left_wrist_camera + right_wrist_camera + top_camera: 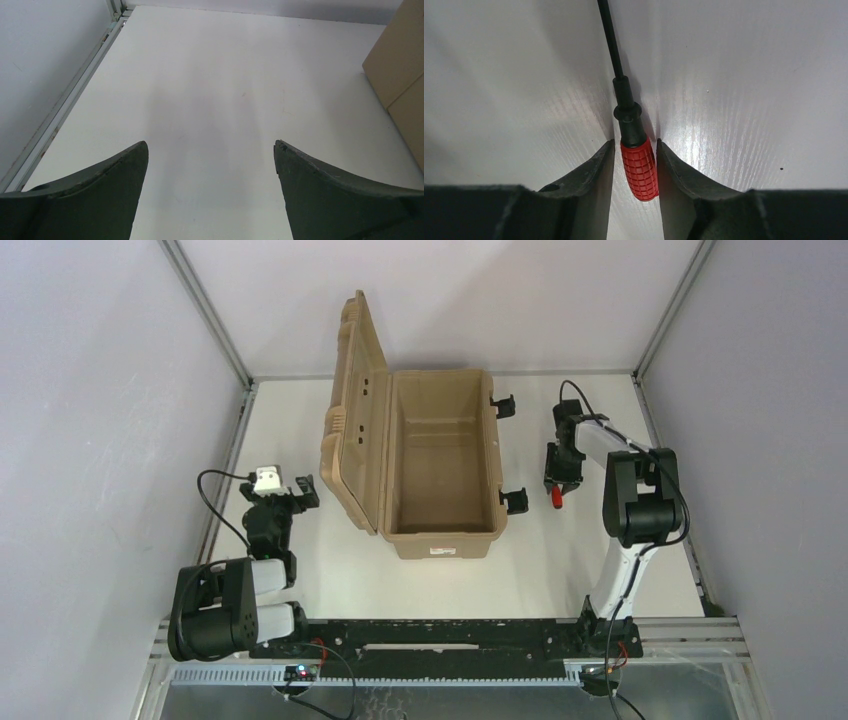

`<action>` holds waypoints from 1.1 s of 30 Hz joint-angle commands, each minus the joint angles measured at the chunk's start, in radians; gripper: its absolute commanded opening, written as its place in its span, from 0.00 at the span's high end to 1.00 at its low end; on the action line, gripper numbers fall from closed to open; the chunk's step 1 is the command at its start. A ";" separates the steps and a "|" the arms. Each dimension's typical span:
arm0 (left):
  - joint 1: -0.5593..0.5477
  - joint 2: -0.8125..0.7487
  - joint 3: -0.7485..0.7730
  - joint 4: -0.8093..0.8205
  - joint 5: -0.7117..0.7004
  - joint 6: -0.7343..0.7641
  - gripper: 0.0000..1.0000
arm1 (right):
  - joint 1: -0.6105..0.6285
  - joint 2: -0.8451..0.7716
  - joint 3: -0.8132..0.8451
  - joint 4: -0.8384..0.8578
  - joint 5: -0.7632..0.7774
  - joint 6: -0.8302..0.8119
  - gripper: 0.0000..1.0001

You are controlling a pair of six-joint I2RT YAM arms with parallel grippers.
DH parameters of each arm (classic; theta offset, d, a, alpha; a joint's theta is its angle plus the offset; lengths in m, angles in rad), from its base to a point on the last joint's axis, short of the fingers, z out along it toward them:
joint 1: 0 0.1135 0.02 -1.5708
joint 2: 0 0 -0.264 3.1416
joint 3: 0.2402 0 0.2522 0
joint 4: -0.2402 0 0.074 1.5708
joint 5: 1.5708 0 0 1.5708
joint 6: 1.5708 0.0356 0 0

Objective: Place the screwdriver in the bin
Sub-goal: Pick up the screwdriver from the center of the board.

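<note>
We bracket the screwdriver with our right gripper, fingers hugging its red handle where it lies on the table, right of the bin; whether they pinch yet, we cannot tell. Our left gripper idles, spread wide and empty. The bin's near label is unreadable.

Bright even light; glare on table; soft shadows; sharp focus.

Overhead cam plus two close wrist cams.
</note>
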State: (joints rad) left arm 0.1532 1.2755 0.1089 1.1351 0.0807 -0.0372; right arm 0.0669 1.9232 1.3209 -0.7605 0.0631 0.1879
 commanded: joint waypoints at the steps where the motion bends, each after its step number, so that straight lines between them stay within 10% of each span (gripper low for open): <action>1: -0.006 -0.011 0.039 0.023 -0.007 -0.002 0.00 | -0.002 0.013 -0.006 0.020 0.018 -0.001 0.60; 17: -0.005 -0.012 0.040 0.022 -0.007 -0.001 0.00 | -0.021 -0.063 -0.007 0.038 -0.120 -0.011 0.94; 33: -0.005 -0.011 0.038 0.023 -0.006 -0.002 0.00 | -0.127 -0.278 0.015 0.051 -0.448 -0.001 1.00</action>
State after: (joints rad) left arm 0.1532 1.2755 0.1089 1.1351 0.0811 -0.0372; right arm -0.0345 1.7298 1.3109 -0.7319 -0.2573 0.1848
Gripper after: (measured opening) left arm 0.996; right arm 0.301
